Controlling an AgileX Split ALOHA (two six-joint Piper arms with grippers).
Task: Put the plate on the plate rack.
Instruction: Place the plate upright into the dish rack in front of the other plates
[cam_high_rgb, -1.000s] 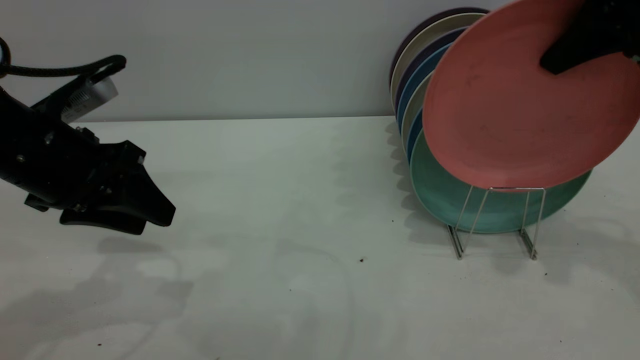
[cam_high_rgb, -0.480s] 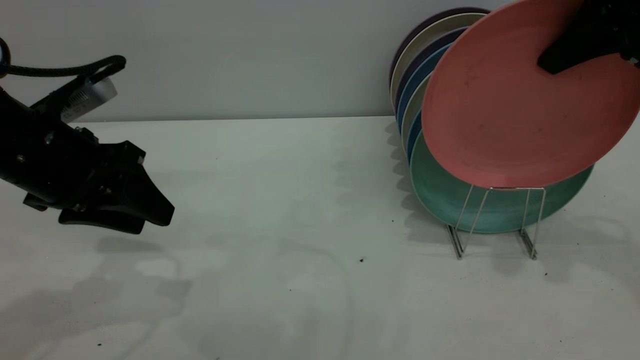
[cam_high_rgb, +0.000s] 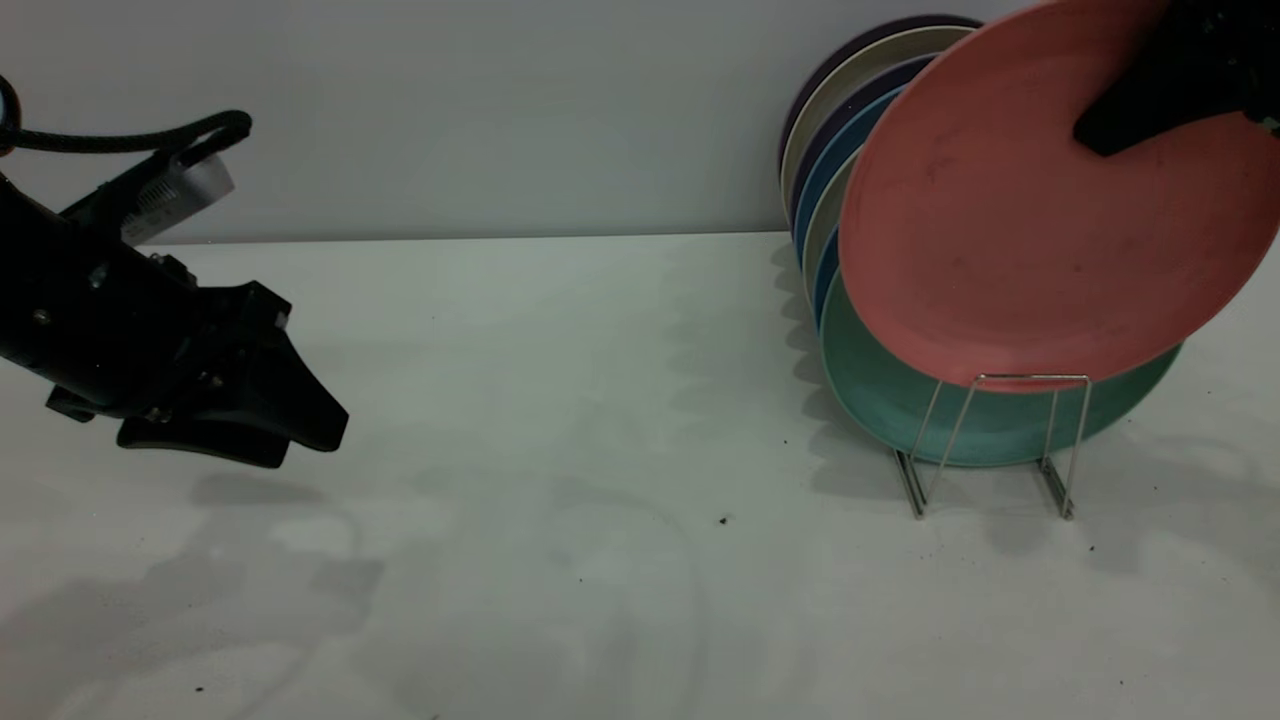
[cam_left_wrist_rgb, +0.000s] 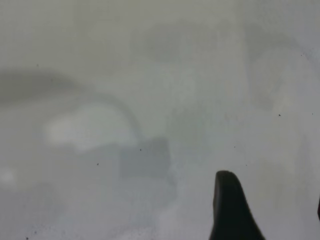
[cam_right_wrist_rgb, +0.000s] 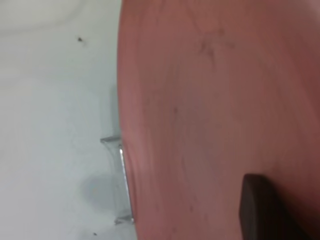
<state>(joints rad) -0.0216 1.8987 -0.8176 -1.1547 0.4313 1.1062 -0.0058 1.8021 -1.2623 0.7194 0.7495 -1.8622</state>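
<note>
Exterior: right gripper (cam_high_rgb: 1140, 120) clenched on the upper edge of the round salmon-pink matte plate (cam_high_rgb: 1020, 220), held tilted just above the thin silver wire plate rack (cam_high_rgb: 1000, 440), in front of a teal-green plate (cam_high_rgb: 880, 390). Left gripper (cam_high_rgb: 300, 425) hangs over the white table (cam_high_rgb: 600, 400), well apart; it is partly open and empty.

Left wrist: one dark fingertip (cam_left_wrist_rgb: 230, 210) over bare table.

Right wrist: black finger (cam_right_wrist_rgb: 260, 210) pressed on the pink plate, rack wires beside its edge.
</note>
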